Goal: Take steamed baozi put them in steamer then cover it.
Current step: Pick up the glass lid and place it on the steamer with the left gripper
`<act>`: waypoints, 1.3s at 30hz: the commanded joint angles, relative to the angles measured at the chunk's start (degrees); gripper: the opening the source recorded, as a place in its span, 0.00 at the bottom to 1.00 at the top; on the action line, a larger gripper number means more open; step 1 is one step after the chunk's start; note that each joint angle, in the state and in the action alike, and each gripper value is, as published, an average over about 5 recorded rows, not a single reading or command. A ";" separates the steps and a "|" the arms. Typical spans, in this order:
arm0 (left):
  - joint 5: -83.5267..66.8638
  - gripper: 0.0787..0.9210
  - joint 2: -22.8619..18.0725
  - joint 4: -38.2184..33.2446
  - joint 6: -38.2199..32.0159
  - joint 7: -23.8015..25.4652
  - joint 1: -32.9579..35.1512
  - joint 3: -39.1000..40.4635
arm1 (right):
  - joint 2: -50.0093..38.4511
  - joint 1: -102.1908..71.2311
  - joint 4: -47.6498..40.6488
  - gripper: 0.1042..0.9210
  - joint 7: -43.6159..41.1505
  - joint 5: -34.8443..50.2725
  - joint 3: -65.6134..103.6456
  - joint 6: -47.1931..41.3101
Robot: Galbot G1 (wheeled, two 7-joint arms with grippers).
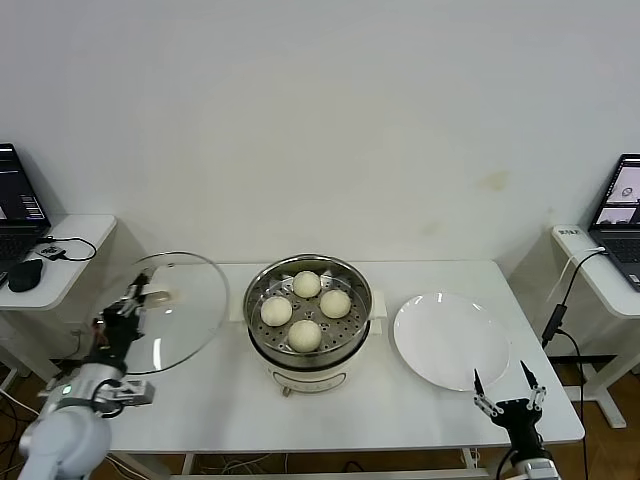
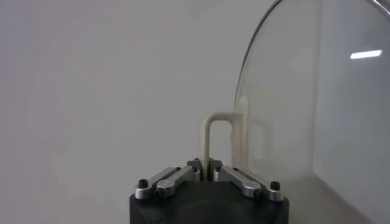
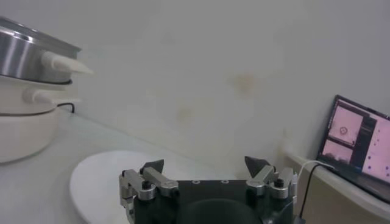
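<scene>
The left gripper (image 1: 128, 308) is clamped on the cream handle (image 2: 220, 137) of the glass lid (image 1: 172, 310). In the left wrist view the two fingers (image 2: 194, 165) meet around one leg of the handle, directly in front of the gripper body, and the clear pane rises just past the handle. In the head view the lid hangs tilted above the left end of the table (image 1: 420, 405), off to the left of the steamer (image 1: 308, 315) and apart from it. Its near rim lies toward the left arm.

The steamer stands uncovered at the middle of the table. Four buns (image 1: 306, 310) lie on its perforated tray: one toward the wall, one to the left, one to the right, one nearest the robot. They sit close together.

The right gripper (image 1: 508, 394) hovers at the front right of the table with its fingers spread apart and nothing between them. It sits just beside the near edge of the white plate (image 1: 450, 340). The plate lies flat to the right of the steamer. In the right wrist view the plate is ahead and to the left of the open fingers, with the steamer's side handles farther off.
</scene>
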 commanded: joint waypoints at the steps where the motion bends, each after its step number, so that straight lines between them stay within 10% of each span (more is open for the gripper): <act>1: 2.33 0.08 0.81 -5.68 6.22 2.19 -8.16 20.64 | 1.23 -0.13 0.69 0.88 0.63 -1.91 -0.97 0.05; 13: 15.94 0.08 -5.33 -2.46 11.27 10.49 -15.58 27.67 | 4.18 0.87 0.56 0.88 1.81 -6.38 -3.61 0.55; 25: 22.87 0.08 -19.75 3.46 13.60 16.08 -22.62 32.57 | 5.13 1.11 -1.10 0.88 2.39 -7.39 -3.30 0.91; 39: 22.88 0.08 -23.03 8.90 14.71 17.06 -24.56 34.72 | 4.62 0.95 -1.81 0.88 2.51 -7.61 -2.77 1.56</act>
